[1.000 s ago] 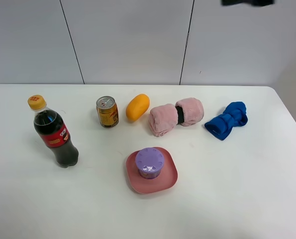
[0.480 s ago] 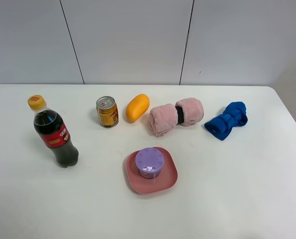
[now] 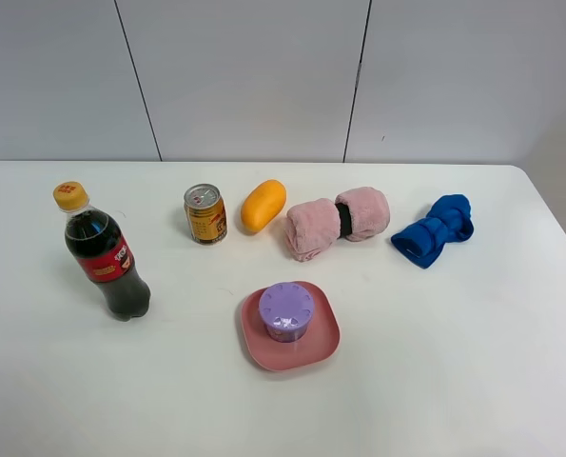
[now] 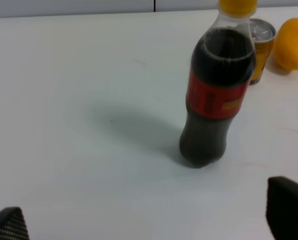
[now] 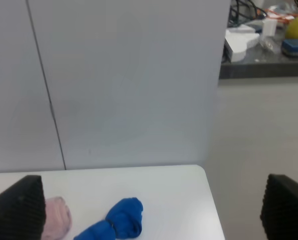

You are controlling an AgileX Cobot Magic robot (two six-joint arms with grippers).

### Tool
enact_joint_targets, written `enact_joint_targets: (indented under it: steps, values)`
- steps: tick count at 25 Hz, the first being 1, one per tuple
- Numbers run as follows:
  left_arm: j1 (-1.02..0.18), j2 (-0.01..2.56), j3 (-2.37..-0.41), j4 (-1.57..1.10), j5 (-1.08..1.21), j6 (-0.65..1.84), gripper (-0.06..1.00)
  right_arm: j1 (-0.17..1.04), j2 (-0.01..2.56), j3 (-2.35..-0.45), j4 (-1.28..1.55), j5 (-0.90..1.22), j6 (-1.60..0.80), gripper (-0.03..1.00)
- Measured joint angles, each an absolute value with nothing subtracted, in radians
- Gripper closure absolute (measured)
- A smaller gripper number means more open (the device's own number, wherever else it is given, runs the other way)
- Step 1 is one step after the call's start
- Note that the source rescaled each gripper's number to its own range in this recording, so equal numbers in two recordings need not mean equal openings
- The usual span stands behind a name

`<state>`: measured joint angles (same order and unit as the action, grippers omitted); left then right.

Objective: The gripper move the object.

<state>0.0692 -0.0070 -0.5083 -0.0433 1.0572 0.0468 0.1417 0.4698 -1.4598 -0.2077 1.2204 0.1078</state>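
The lavender round container [image 3: 285, 310] with a scalloped lid stands upright on a pink square plate [image 3: 320, 347] at the front middle of the white table. No gripper shows in the exterior high view. In the left wrist view my left gripper [image 4: 147, 220] is open and empty, fingertips [image 4: 287, 210] wide apart, high over the table near the cola bottle [image 4: 216, 95]. In the right wrist view my right gripper [image 5: 151, 207] is open and empty, held high on the near side of the table's far right corner. The container is out of both wrist views.
A cola bottle [image 3: 105, 257] stands at the left. A gold can [image 3: 205, 213], an orange fruit [image 3: 263, 205], a pink rolled cloth [image 3: 336, 222] and a blue rolled cloth [image 3: 435, 229] line the back. White wall panels [image 3: 254, 76] rise behind the table.
A dark part of an arm at the top right edge of the exterior high view one second ago has left the view. Nothing on the table has moved.
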Motion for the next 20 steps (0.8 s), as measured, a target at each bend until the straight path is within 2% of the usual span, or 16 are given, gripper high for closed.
enact_joint_targets:
  steps: [11, 20]
  values:
    - [0.069, -0.007, -0.508, -0.043, 1.057, 0.047, -0.06, 0.142, 0.367, -1.416, -0.193, 1.217, 0.0, 0.39]
    - [0.069, -0.007, -0.508, -0.043, 1.057, 0.047, -0.06, 0.13, 0.235, -1.001, -0.226, 1.219, 0.0, 0.39]
